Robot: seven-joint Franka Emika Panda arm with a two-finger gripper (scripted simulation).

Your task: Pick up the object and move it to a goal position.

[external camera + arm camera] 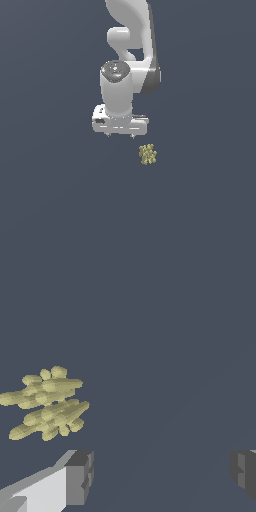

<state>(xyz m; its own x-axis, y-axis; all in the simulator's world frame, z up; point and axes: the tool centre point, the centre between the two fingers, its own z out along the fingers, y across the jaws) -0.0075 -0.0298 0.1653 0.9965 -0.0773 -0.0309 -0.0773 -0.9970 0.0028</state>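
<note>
One white two-fingered gripper (120, 135) on the single white arm (125, 60) hung with jaws spread wide, holding nothing. One small pale yellow-olive knobbly cluster (148, 154) lay on the plain dark-grey surface (50, 200), outside the fingers (79, 477), toward the exterior view's right.

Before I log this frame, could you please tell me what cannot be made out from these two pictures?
- Goal position: no marker shows in either view.
- White end effector: in the exterior view its fingers are nearly hidden under the hand body; in the wrist view the right dark grey fingertip is cut by the frame edge.
- Small pale yellow-olive knobby cluster: too small in the exterior view to read its shape.
</note>
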